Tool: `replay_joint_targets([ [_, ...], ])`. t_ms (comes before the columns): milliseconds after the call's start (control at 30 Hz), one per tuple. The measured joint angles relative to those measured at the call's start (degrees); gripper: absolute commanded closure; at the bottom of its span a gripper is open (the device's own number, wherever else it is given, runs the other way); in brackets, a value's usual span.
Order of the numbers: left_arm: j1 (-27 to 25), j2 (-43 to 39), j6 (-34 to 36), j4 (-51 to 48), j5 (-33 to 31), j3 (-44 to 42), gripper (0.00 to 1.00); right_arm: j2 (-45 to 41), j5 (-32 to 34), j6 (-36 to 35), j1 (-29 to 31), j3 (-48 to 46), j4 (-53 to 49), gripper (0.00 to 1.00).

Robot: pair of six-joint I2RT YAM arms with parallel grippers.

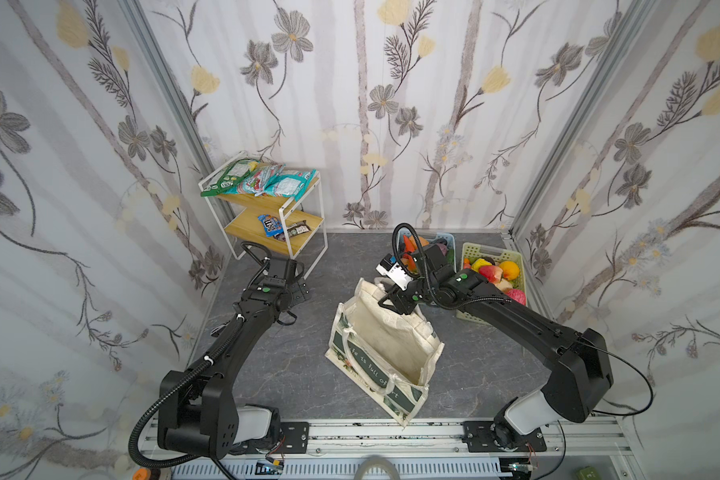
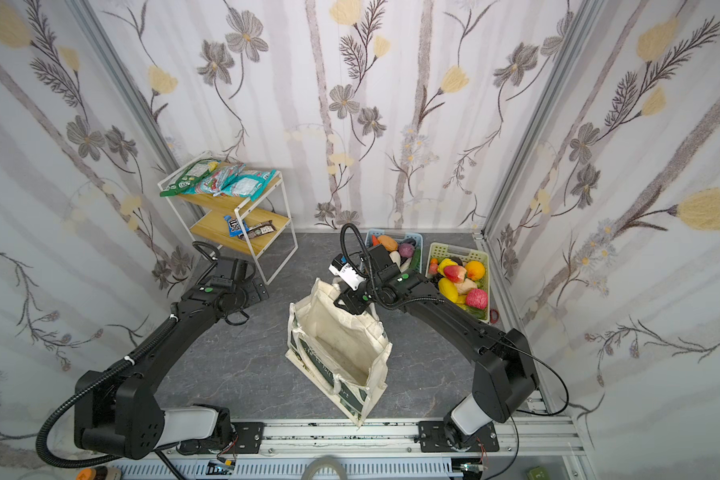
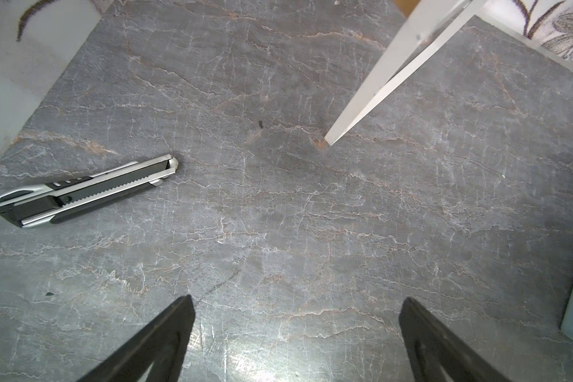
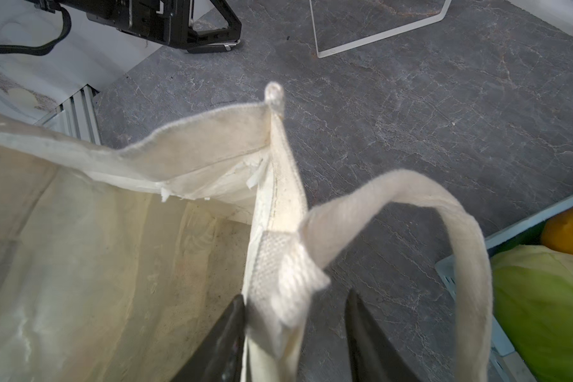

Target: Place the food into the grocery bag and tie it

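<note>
Grey stone-veined tabletop [image 1: 292,365] fills a booth walled in pale floral wallpaper [image 1: 350,104], with an aluminium rail along the near edge. At its middle stands the grocery bag [image 1: 387,345], soft cream canvas, mouth agape, its dark green band facing the rail. The food is well apart from it: glossy snack packets [image 1: 258,180] lie on a white wire rack [image 1: 267,216] with wooden shelves at the far left, and rounded toy produce fills a blue basket [image 1: 443,240] and a pale green basket [image 1: 479,251] at the far right. Both top views hide the fingertips. The right wrist view shows the right gripper [image 4: 295,296] astride the bag's far rim where a woven strap handle [image 4: 427,188] is sewn on: one finger [image 4: 225,330] touches the cloth and the other stands clear of it (so nothing is pinched); a green cabbage [image 4: 543,304] lies beside it. The left wrist view shows a utility knife [image 3: 83,191] flat on the stone, near the rack's leg, with the left gripper [image 3: 297,298] spread wide above bare tabletop.
</note>
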Motion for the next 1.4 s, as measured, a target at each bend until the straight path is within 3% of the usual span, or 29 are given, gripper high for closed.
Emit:
replay_joint_targets([
  [167, -0.07, -0.42, 1.16, -2.60, -0.59, 1.95, 0.00, 0.13, 1.49, 3.15, 0.55, 0.17, 0.48, 0.79],
  [433, -0.13, -0.70, 2.14, -5.51, -0.98, 3.02, 0.00, 0.48, 3.37, 11.32, 0.55, -1.07, 5.35, 0.93],
  [767, -2.97, -2.86, 1.44, -5.79, 3.08, 1.77, 0.00, 0.24, 5.42, 27.63, 0.55, -4.39, 16.96, 0.92],
  [1100, -2.99, -4.24, -0.04, -6.62, 0.74, 0.00, 0.00, 0.17, 10.97, 39.76, 0.90, -7.98, 28.04, 0.91],
  [1267, -2.99, -4.96, -1.11, -6.99, -0.85, -0.59, 0.00, 0.46, 12.57, 41.97, 0.98, -8.15, 30.62, 0.85],
  [1400, -2.99, -4.98, -1.40, -7.15, -1.05, -0.98, 0.00, 0.63, 13.70, 42.36, 0.90, -8.07, 31.12, 0.73],
])
